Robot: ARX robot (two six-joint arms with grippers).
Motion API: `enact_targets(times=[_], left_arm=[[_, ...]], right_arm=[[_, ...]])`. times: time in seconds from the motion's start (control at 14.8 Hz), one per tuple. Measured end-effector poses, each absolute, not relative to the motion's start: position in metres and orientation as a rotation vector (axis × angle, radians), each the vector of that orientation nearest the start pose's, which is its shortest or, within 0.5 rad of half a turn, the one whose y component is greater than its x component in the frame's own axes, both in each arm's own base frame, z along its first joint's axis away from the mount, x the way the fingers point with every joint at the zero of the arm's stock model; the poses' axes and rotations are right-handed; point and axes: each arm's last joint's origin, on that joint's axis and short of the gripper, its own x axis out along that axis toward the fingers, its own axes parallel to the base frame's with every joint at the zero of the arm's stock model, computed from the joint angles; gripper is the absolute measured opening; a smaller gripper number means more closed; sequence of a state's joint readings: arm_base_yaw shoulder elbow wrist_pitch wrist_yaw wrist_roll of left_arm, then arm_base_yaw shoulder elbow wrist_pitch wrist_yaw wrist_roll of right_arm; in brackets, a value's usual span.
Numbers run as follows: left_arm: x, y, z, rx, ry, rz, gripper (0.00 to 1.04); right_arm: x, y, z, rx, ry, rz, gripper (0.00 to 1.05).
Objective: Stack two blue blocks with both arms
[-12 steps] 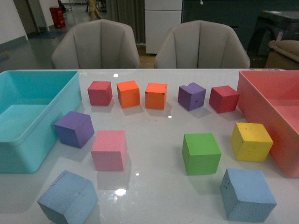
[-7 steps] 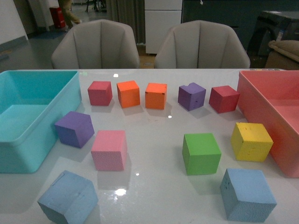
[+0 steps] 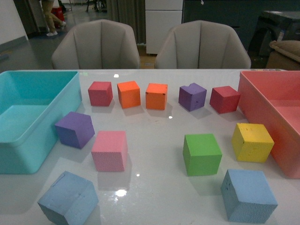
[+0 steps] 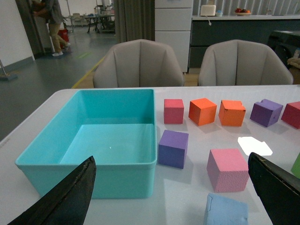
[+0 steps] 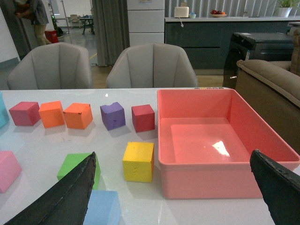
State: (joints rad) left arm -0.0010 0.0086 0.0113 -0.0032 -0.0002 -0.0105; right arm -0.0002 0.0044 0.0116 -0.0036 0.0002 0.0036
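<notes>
Both our left tool and right tool are open and empty. Left blue block and right blue block sit well apart by the counter's near edge. Grabbing one, we might bump the pink cube.

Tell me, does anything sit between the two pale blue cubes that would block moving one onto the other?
Nothing visible does. The left blue block and the right blue block lie nearest the camera with bare tabletop between them. The pink cube and green cube sit farther back, off that line.
</notes>
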Motion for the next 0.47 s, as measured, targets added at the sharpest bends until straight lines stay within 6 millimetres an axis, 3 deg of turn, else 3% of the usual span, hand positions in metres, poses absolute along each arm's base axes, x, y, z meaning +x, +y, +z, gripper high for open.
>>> enact_targets(times=[0.14,0.2,0.27,0.34,0.41,0.47], left_arm=[[0.098,0.000,0.166,-0.010,0.000,-0.001,0.98],[0.098,0.000,0.166,-0.010,0.001,-0.001,0.98],[0.098,0.000,0.166,-0.010,0.000,-0.001,0.98],[0.098,0.000,0.166,-0.010,0.000,-0.001,0.98],[0.098,0.000,0.166,-0.010,0.001,-0.001,0.98],[0.098,0.000,0.166,-0.010,0.000,-0.001,0.98]], right_arm=[[0.115,-0.002,0.188,0.049,0.009,0.025,0.98],[0.135,0.003,0.219,0.051,-0.064,0.062,0.98],[0.151,0.006,0.232,0.059,-0.075,0.081,0.98],[0.175,0.009,0.240,0.072,-0.040,0.088,0.98],[0.213,0.014,0.236,0.078,0.076,0.066,0.98],[0.237,0.018,0.225,0.082,0.187,0.069,0.98]])
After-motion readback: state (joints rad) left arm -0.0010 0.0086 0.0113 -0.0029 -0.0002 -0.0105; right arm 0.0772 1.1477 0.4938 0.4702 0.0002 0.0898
